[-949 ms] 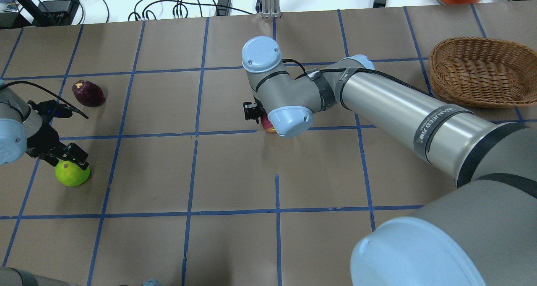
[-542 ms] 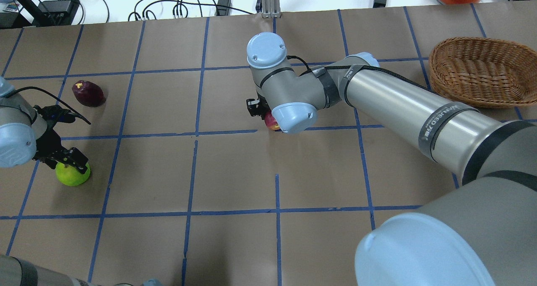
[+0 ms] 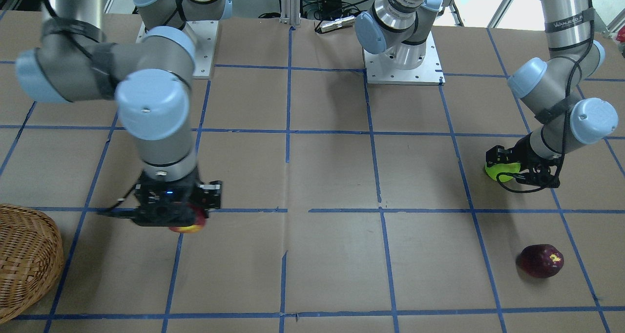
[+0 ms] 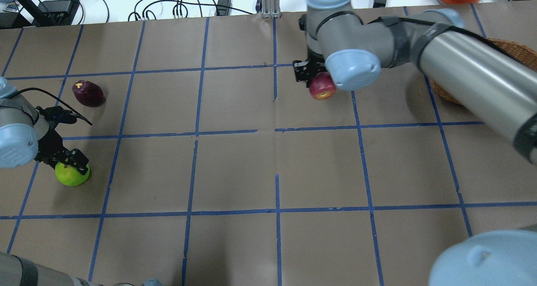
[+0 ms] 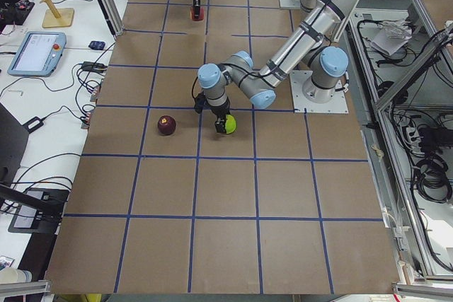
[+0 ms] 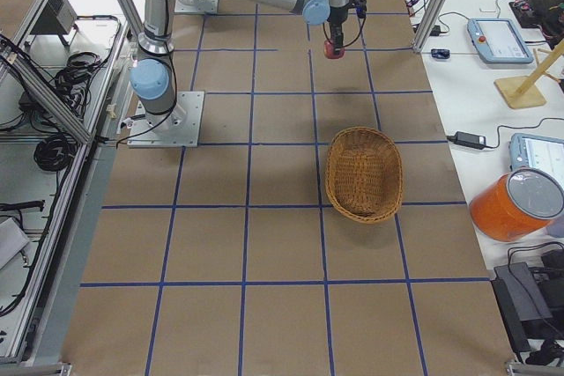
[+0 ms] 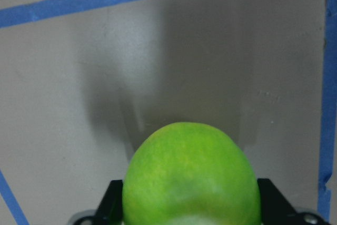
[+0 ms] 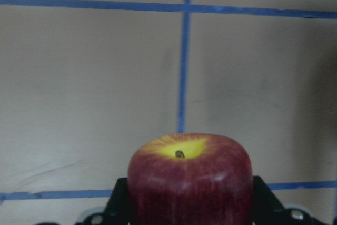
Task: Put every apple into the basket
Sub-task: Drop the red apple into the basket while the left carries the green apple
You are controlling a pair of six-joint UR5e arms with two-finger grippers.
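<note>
The right claw (image 3: 181,217) is holding the red apple (image 3: 191,226) above the counter (image 3: 332,264), and the basket (image 3: 27,260) is waiting at the lower left, nearest that arm. The left claw (image 3: 508,171) is gripping the green apple (image 3: 495,170)

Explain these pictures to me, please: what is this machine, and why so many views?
It is a robot with two jointed arms at a table, each ending in a two-fingered hand. Four fixed cameras watch from above, the front and both ends; the two close-ups come from wrist cameras. The right hand holds a red apple in the air. The left hand grips a green apple resting on the table. A maroon apple lies loose, and the wicker basket is empty.
</note>
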